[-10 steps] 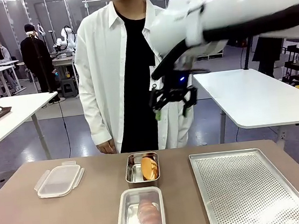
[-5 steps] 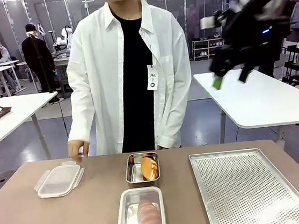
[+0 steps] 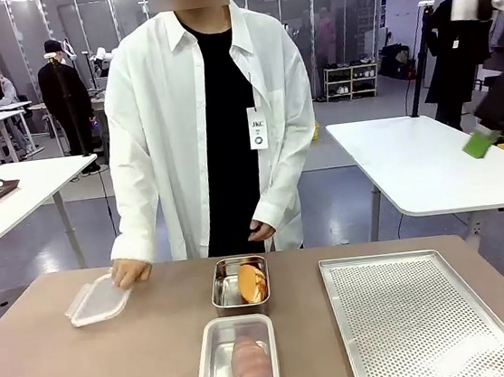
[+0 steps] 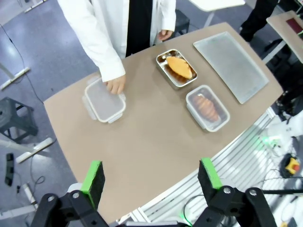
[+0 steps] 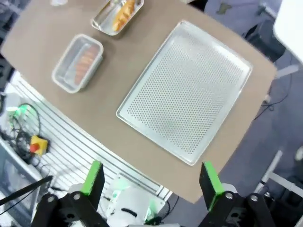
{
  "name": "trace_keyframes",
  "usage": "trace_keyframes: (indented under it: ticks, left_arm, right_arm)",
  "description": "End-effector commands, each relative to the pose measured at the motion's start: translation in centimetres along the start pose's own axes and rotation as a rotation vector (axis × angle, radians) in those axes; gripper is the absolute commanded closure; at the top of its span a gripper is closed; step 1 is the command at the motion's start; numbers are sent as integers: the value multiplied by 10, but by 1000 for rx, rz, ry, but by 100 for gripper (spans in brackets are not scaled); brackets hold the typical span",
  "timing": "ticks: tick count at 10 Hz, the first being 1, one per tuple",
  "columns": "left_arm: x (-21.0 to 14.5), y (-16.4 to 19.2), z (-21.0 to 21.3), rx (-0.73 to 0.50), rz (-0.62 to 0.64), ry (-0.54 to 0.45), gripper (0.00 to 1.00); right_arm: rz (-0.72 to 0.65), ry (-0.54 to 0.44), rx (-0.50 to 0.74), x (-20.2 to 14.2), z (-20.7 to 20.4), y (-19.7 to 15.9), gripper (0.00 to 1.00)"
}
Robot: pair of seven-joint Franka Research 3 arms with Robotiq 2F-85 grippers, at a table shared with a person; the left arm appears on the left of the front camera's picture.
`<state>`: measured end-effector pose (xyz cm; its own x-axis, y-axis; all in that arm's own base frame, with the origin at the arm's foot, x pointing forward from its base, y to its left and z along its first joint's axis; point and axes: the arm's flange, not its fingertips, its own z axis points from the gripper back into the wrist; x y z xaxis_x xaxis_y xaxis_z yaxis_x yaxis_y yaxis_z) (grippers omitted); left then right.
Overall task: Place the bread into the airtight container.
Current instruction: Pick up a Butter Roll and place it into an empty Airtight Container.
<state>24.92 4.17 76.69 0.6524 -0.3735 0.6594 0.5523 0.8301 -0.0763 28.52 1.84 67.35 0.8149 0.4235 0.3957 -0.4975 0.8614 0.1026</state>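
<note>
Pinkish-brown bread (image 3: 251,363) lying in one clear airtight container (image 3: 212,369), one golden roll (image 3: 252,282) sitting in a steel tray (image 3: 224,287), both robots' fingers (image 4: 93,176) (image 5: 211,182) spreading wide, empty.

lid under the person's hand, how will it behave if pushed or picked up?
The lid looks like thin translucent plastic, so probably light and slightly flexible. With one edge lifted off the smooth table, it likely slides easily. Its low profile leaves little edge for pinching.

The right end effector (image 3: 482,142) is cut off by the frame's right edge.
</note>
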Motion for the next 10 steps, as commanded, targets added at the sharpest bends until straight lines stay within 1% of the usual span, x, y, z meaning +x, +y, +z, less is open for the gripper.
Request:
trace_keyframes:
  ticks: [1,2,3,4,10]
  left_arm:
    - [1,0,1,-7,-18,-1,0]
    - [1,0,1,-7,-18,-1,0]
    - [1,0,1,-7,-18,-1,0]
    - [1,0,1,-7,-18,-1,0]
    - [1,0,1,-7,-18,-1,0]
  right_arm:
    - [-34,-57,-30,-10,-8,-9,0]
    - [-32,-71,-31,-8,-7,-8,0]
    - [-33,-70,-25,2,-10,-8,0]
    - [-20,-50,-18,-13,1,-5,0]
    - [-20,-50,-18,-13,1,-5,0]
